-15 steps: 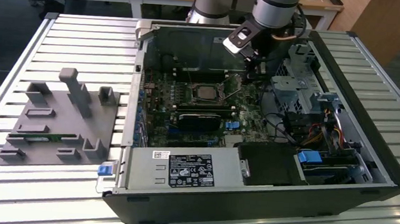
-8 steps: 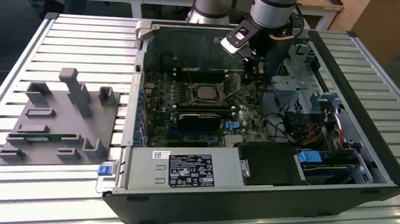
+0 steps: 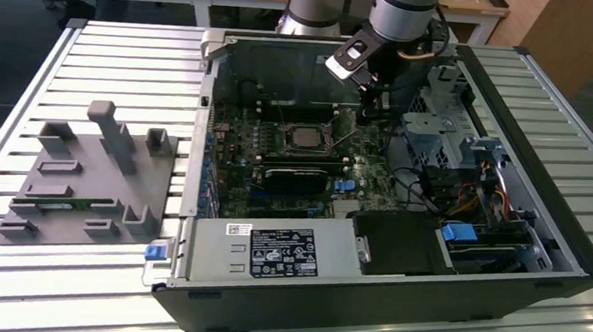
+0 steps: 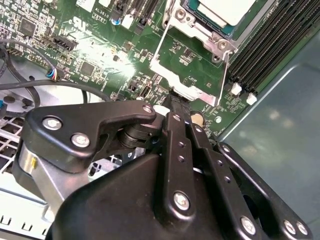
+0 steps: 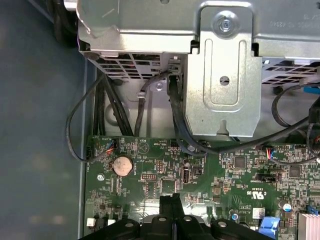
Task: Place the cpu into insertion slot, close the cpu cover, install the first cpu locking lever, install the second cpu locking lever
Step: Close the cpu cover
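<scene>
Closest to both wrist cameras is the pincer [image 4: 176, 101], its black fingers drawn together. The tips look clenched on the free edge of the cpu cover [image 4: 175, 74], though the fingers partly hide the contact. That silvery frame stands tilted up beside the socket [image 4: 218, 44], and green motherboard [image 4: 100, 55] shows through its square opening. The cover is not yet down. The cpu [image 4: 222, 9] lies flat inside the socket with its dull metal top up, so the seating step appears done. Gripping the thin outer edge, far from the socket, would give the most leverage for swinging the plate over the chip. In the exterior view the arm reaches down into the open computer case [image 3: 572, 256], just beside the socket on the exterior view's right. A grey fixture block [image 3: 86, 190] rests on the slatted worktop [image 3: 128, 37], well apart from the socket and outside the case.
</scene>
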